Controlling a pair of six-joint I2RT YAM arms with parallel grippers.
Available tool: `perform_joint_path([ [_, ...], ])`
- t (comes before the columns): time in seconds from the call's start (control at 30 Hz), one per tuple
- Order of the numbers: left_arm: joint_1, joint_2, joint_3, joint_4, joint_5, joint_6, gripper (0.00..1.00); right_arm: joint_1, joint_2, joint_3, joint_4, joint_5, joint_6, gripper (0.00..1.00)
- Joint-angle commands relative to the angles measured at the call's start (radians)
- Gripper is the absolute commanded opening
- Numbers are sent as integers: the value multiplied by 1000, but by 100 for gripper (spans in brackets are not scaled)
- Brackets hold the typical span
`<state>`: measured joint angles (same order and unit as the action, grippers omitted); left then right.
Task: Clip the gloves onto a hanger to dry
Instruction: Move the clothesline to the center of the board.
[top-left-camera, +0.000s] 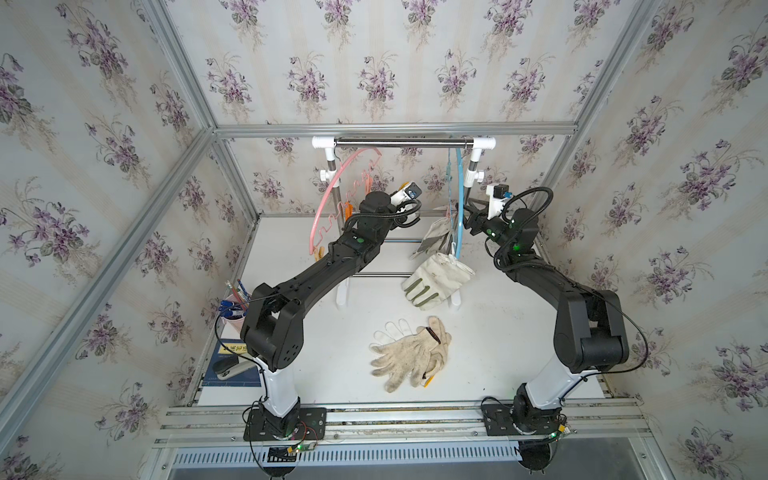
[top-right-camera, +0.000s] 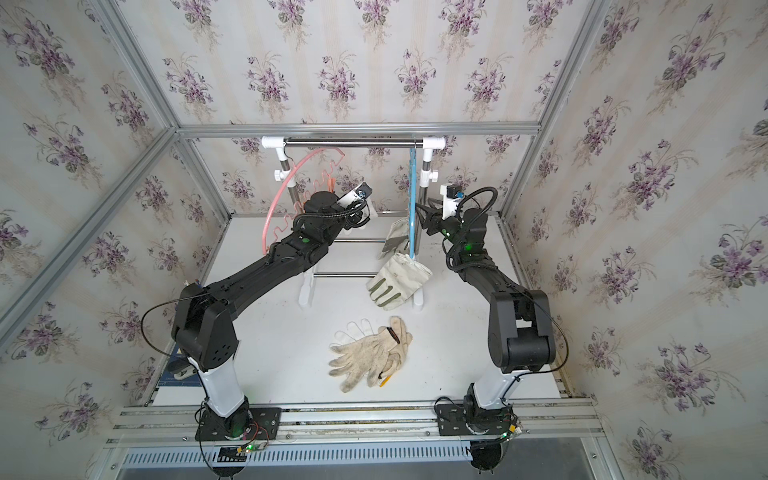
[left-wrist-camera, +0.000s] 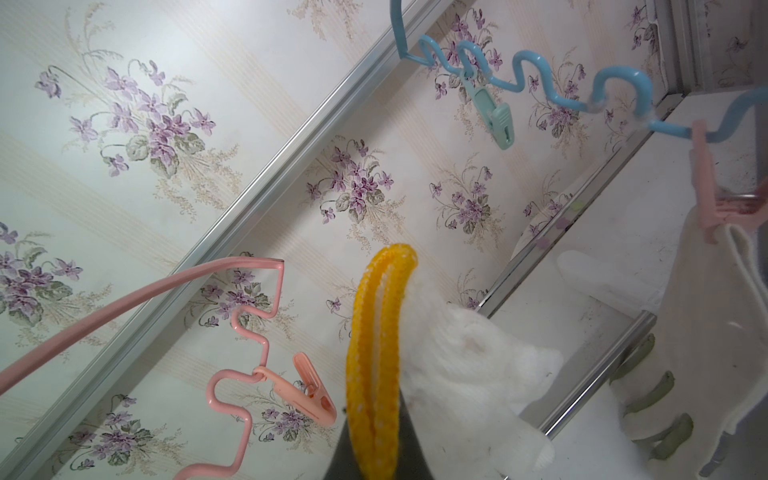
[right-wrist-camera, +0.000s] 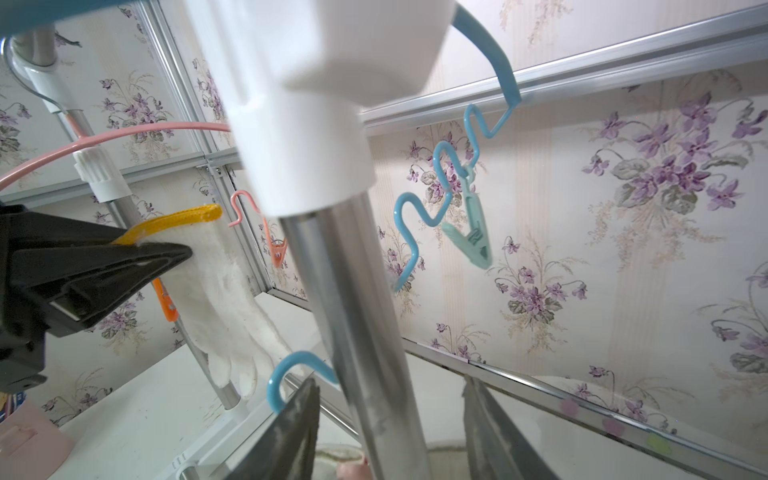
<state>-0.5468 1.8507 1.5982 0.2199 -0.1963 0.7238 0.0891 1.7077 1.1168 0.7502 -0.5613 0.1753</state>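
Observation:
My left gripper (left-wrist-camera: 378, 440) is shut on the yellow cuff of a white knit glove (left-wrist-camera: 461, 374), holding it up between the pink hanger (top-left-camera: 332, 195) and the blue hanger (top-left-camera: 458, 208). The right wrist view shows that glove (right-wrist-camera: 224, 299) hanging from the black left fingers (right-wrist-camera: 124, 257). My right gripper (right-wrist-camera: 390, 415) is open, its jaws standing either side of the rack's chrome post (right-wrist-camera: 357, 311), by the blue hanger. Two canvas gloves (top-left-camera: 436, 278) hang clipped on the blue hanger. A teal clip (left-wrist-camera: 498, 120) on it is empty. Dirty knit gloves (top-left-camera: 407, 357) lie piled on the table.
The rack's top rod (top-left-camera: 399, 143) carries both hangers. The pink hanger has empty pink and orange clips (left-wrist-camera: 307, 390). A pen cup (top-left-camera: 235, 309) and a stapler on a blue book (top-left-camera: 232, 368) sit at the table's left edge.

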Motion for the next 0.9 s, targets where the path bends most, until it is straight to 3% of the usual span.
perform_joint_path([
  [0.0, 5, -9, -7, 39, 10, -6, 0, 9, 22, 28, 0, 33, -39, 56],
  [0.43, 16, -36, -49, 42, 5, -4, 0, 29, 133, 117, 71, 64, -65, 53],
  [0.7, 24, -44, -61, 42, 0, 0, 0, 30, 142, 111, 96, 16, -56, 20],
  [0.87, 24, -57, -76, 47, 0, -2, 0, 30, 127, 72, 130, -13, -34, 13],
])
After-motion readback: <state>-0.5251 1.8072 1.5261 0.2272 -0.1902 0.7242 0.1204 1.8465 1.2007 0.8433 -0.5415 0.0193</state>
